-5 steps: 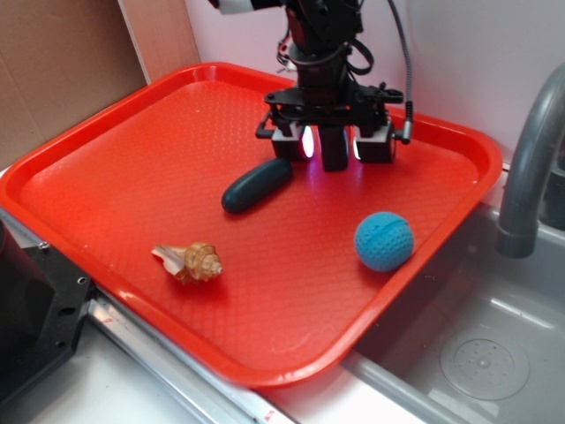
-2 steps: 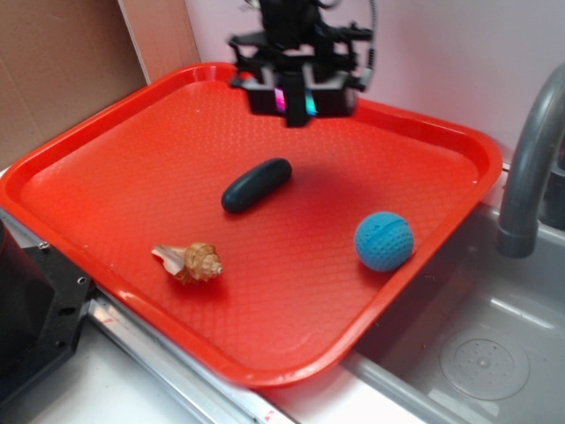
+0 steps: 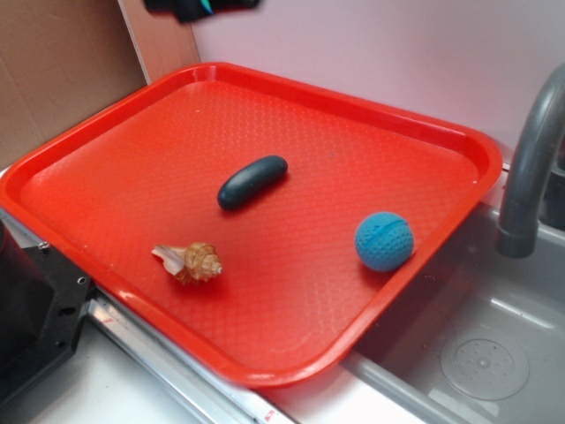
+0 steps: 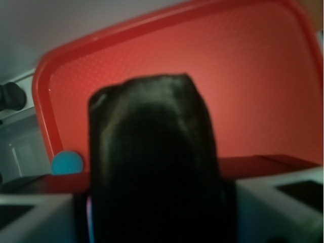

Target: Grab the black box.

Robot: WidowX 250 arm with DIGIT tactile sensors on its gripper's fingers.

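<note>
The black box (image 4: pixel 152 162) fills the middle of the wrist view, upright between the two grey fingers (image 4: pixel 283 202), high above the red tray (image 4: pixel 253 76). My gripper (image 4: pixel 154 212) is shut on it. In the exterior view only the lowest dark part of the gripper (image 3: pixel 201 7) shows at the top edge, above the tray's far left corner; the box cannot be made out there.
On the red tray (image 3: pixel 459 141) lie a dark teal capsule (image 3: pixel 252 182), a blue ball (image 3: pixel 384 240) and a seashell (image 3: pixel 190 261). A grey faucet (image 3: pixel 530 168) and sink (image 3: pixel 477 353) are on the right. Cardboard (image 3: pixel 53 71) stands at the left.
The gripper has risen from the back of the tray and moved left, carrying the black box nearly out of the exterior view. The capsule, ball and shell stayed put.
</note>
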